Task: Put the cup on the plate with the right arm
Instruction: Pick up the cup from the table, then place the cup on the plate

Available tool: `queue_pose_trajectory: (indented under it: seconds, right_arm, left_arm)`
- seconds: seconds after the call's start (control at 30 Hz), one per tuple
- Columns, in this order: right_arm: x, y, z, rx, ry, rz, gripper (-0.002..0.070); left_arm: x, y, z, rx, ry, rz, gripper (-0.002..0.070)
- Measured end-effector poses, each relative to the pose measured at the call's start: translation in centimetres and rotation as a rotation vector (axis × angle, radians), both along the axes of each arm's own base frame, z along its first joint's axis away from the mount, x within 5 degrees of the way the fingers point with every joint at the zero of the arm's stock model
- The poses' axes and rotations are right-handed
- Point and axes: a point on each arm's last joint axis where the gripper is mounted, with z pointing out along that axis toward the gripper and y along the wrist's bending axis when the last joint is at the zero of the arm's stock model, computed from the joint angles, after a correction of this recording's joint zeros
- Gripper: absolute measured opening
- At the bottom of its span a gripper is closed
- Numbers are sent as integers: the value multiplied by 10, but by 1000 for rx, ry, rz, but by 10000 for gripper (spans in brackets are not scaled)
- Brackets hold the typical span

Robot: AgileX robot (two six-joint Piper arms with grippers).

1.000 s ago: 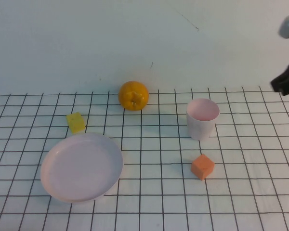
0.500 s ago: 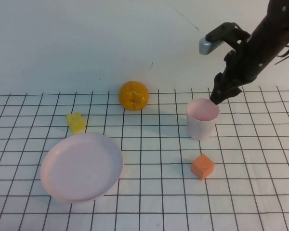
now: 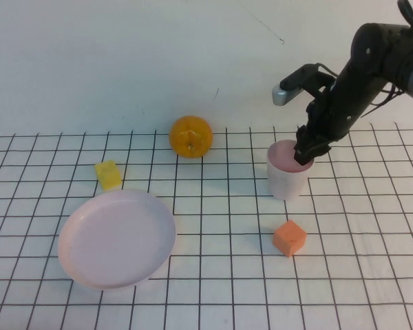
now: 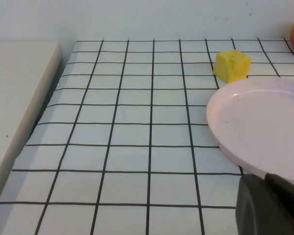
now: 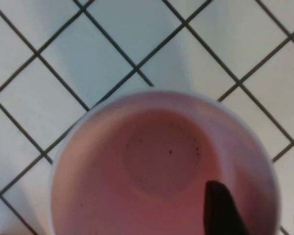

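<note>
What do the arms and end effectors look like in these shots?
Right arm: black, thick rounded links, loose black cables, a silver-grey block near the wrist. Right end effector, at the cup rim: dark tapered fingers. Left end effector: only a dark grey-black edge shows beside the plate.

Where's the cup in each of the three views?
High view: cup stands right of centre, right gripper dipping over its rim.
Left wrist view: not in it; left gripper by the plate.
Right wrist view: cup fills the picture from above.
Shared landmark: the black grid cloth.
</note>
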Motion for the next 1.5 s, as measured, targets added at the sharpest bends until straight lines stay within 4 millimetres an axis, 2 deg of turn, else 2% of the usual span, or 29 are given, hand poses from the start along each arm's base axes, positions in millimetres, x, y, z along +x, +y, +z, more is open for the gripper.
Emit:
queue_pose_trajectory:
  seconds: [0.17,0.27,0.4,0.53,0.67,0.77,0.83,1.0,1.27,1.5]
  right_arm:
    - [0,4,-7,42,29,2,76]
    - [-2,11,-2,107,40,32,28]
    - [-7,31,19,179,18,91,24]
    - [-24,76,36,256,-13,203,23]
    - [-51,132,40,289,-59,342,22]
    - [-67,161,40,304,-94,419,22]
    - [-73,173,40,318,-113,436,22]
    - [-76,188,27,370,-106,439,22]
    - [-81,203,4,359,-99,502,22]
    - [-78,211,-17,353,-134,518,22]
  left_arm:
    - [0,0,0,0,0,0,-3]
    - [0,0,0,0,0,0,-3]
    - [0,0,0,0,0,0,-3]
    - [0,0,0,0,0,0,-3]
    - [0,0,0,0,0,0,-3]
    - [0,0,0,0,0,0,-3]
    - [0,0,0,0,0,0,-3]
    - [0,0,0,0,0,0,-3]
    - [0,0,0,0,0,0,-3]
    - [0,0,0,0,0,0,-3]
